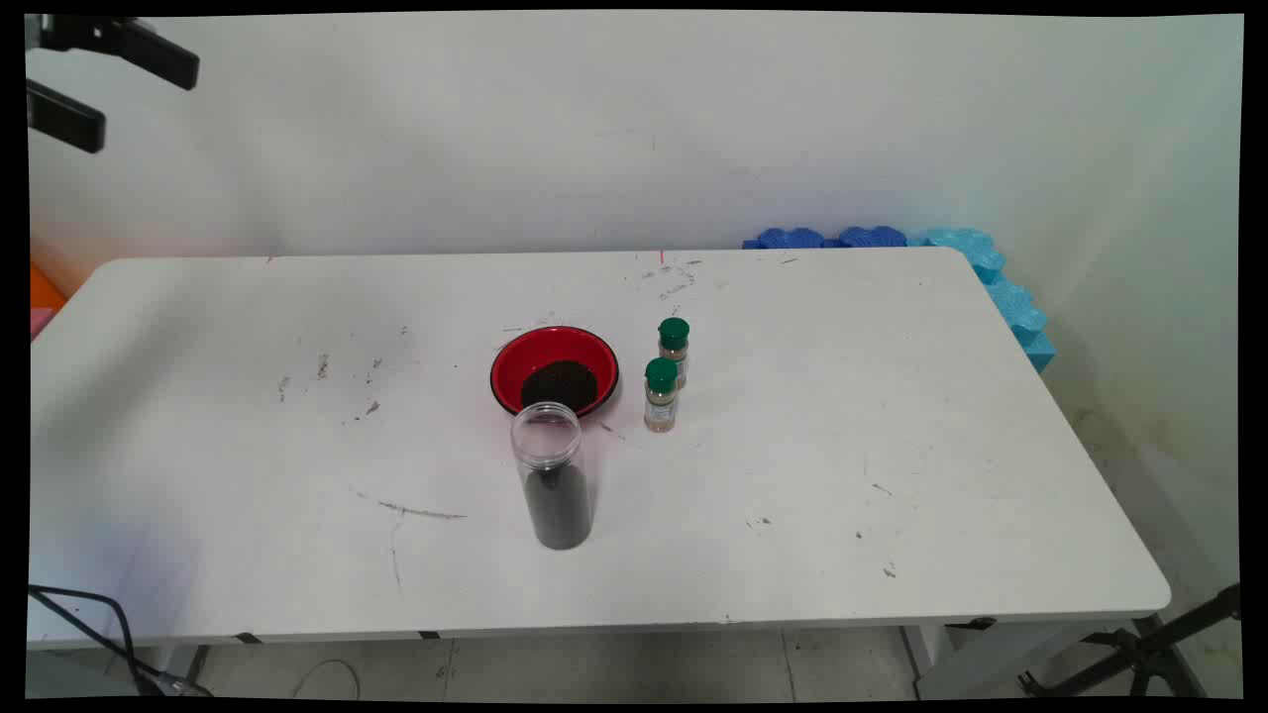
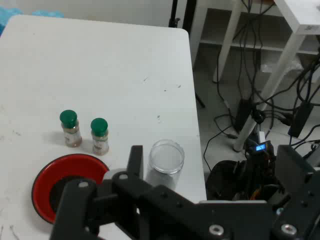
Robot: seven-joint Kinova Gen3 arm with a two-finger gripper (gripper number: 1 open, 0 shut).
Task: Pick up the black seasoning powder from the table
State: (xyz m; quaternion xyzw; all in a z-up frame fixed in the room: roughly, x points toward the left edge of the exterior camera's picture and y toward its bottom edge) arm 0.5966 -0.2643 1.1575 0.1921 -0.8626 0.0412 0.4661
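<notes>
The pincer [image 1: 147, 104] hangs high in the upper left corner of the main view, well above the counter [image 1: 892, 446] and well apart from everything on it. Its 2 black fingers are spread wide with nothing between them, and it touches nothing.

Near the middle of the frame stands a group of 4 things. A red bowl [image 1: 505, 361] sits there with a dark, granular heap in its bottom. Just below it in the picture, close to its near rim, a tall clear jar [image 1: 555, 485] stands upright with no lid, and dark matter fills roughly its lower half. To the right of the bowl, 2 small spice bottles with green caps stand upright just beside each other, the far bottle [image 1: 673, 352] a little higher in the frame than the near bottle [image 1: 661, 394]. They do not touch.

In the hand view the pincer's linkage fills the bottom of the picture. The jar [image 2: 166, 159] shows just above it at centre, the bowl [image 2: 40, 185] at lower left, and the 2 bottles [image 2: 70, 129] [image 2: 99, 135] above the bowl.

Blue foam blocks [image 1: 991, 267] lie behind the counter's upper right corner, against the wall. A black cable [image 1: 89, 614] runs across the lower left corner of the frame.
</notes>
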